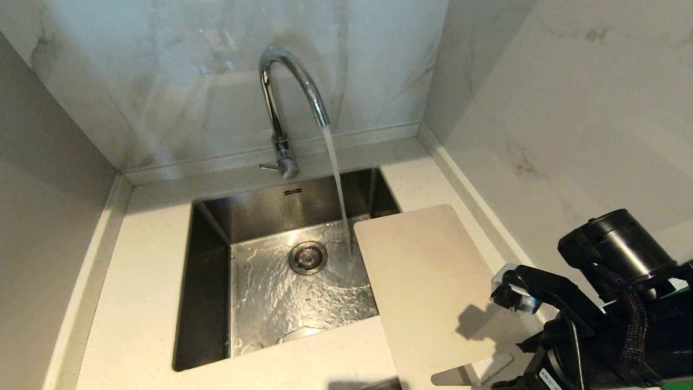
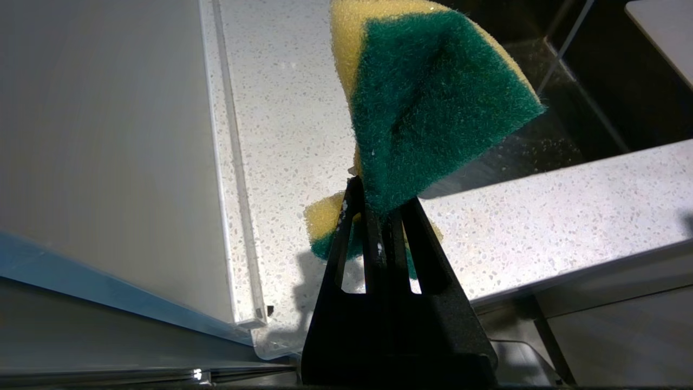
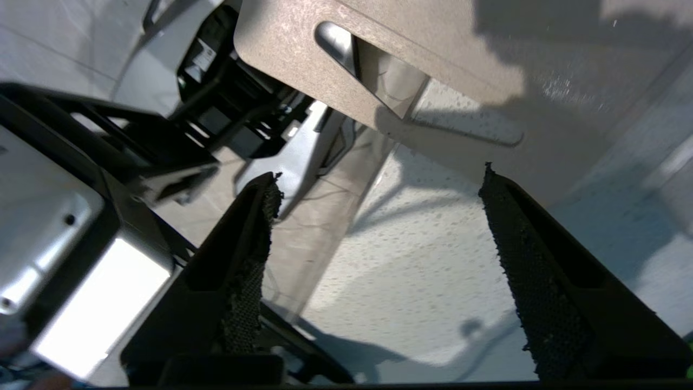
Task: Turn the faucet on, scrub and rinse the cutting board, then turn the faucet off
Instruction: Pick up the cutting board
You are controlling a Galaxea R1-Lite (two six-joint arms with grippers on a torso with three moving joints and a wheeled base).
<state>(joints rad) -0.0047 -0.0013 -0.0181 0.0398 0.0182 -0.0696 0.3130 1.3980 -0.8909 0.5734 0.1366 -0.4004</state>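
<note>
The chrome faucet [image 1: 281, 81] stands behind the sink [image 1: 206, 254], and water runs from its spout down to the sink floor. Its thin lever [image 1: 269, 167] sticks out at the base. The beige cutting board [image 1: 427, 281] lies flat on the right counter, one long edge overhanging the sink. My right arm [image 1: 612, 303] hovers over the board's near end. In the right wrist view my right gripper [image 3: 380, 172] is open and empty above the counter, just short of the board's handle cutout [image 3: 368, 70]. My left gripper [image 2: 381, 195] is shut on a green-and-yellow sponge [image 2: 427, 97].
Marble walls close in the back and right of the speckled white counter [image 1: 141, 292]. A grey panel [image 1: 48, 216] bounds the left side. The drain [image 1: 308, 257] sits in the middle of the wet sink floor.
</note>
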